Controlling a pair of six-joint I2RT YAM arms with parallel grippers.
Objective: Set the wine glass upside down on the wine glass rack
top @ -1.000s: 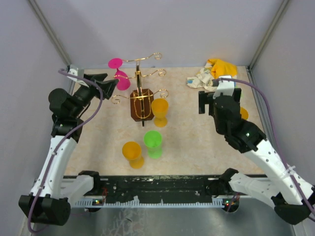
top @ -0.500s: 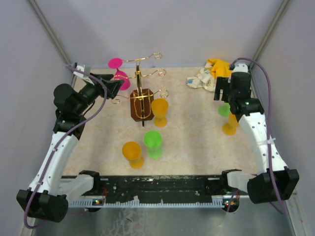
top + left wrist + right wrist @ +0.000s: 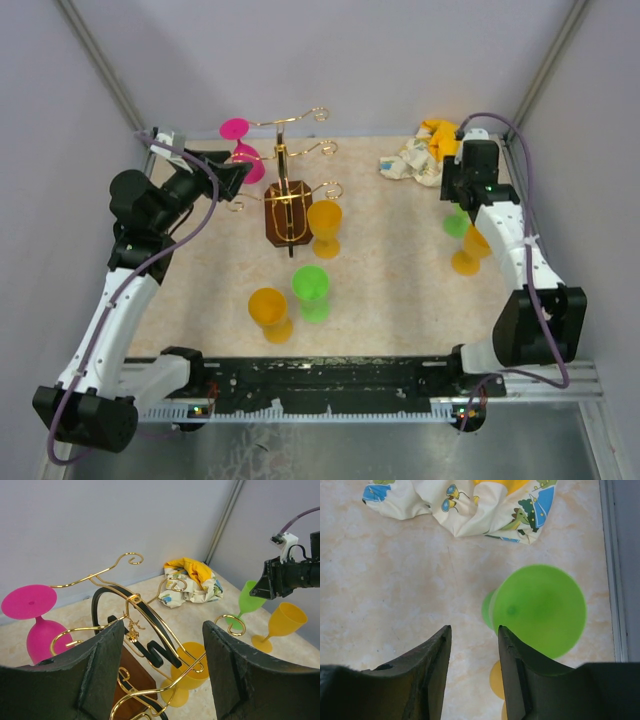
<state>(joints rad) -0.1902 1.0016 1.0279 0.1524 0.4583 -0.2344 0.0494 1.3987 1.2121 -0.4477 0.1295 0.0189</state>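
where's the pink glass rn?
Top view, far left: the pink glass sits foot-up at the left arms of the wine glass rack, right ahead of the open left tool.

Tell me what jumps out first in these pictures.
A bright pink wine glass hangs upside down on the gold wire rack at the far left of the table, the open left gripper beside it. At the far right, the closing right gripper hovers over a green glass, near a crumpled cloth.
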